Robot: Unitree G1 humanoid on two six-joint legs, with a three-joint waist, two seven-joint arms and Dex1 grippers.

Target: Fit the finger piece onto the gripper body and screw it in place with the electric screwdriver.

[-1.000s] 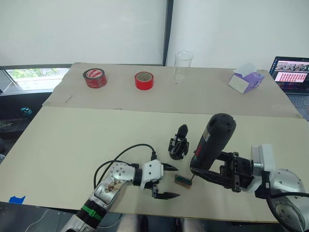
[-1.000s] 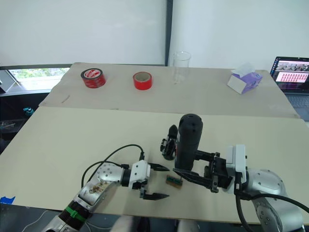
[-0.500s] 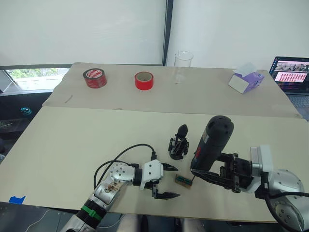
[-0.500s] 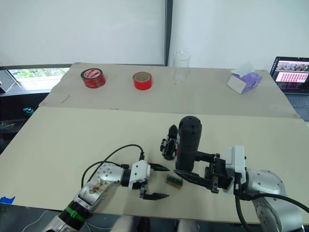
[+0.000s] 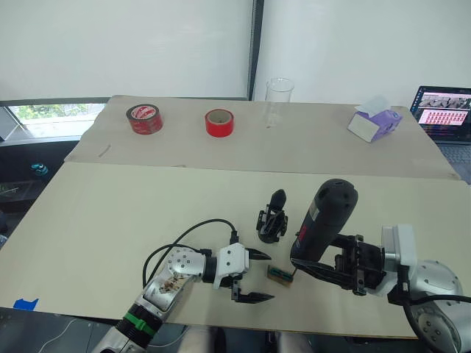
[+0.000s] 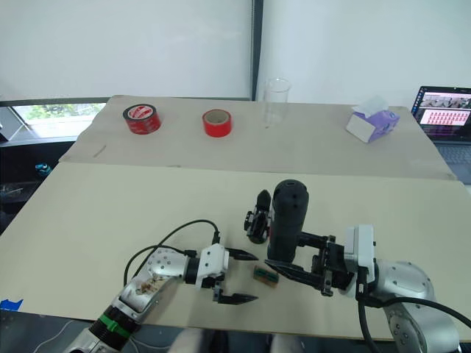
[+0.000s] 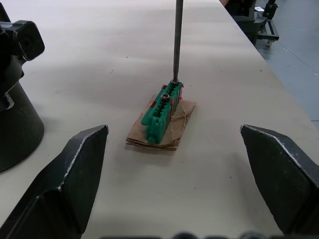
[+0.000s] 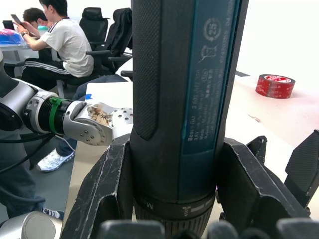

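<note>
the left gripper lies low on the table, fingers spread wide. just ahead, a green ridged block meets the thin metal bit. the right gripper clamps the smooth dark electric screwdriver near-upright; the blocky gripper body stands just beyond.

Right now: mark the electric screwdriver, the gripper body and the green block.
electric screwdriver (image 5: 324, 220), left eye view, mid barrel.
gripper body (image 5: 271, 225), left eye view, blocky base below the finger.
green block (image 7: 161, 110), left wrist view, middle of its top, below the bit.
</note>
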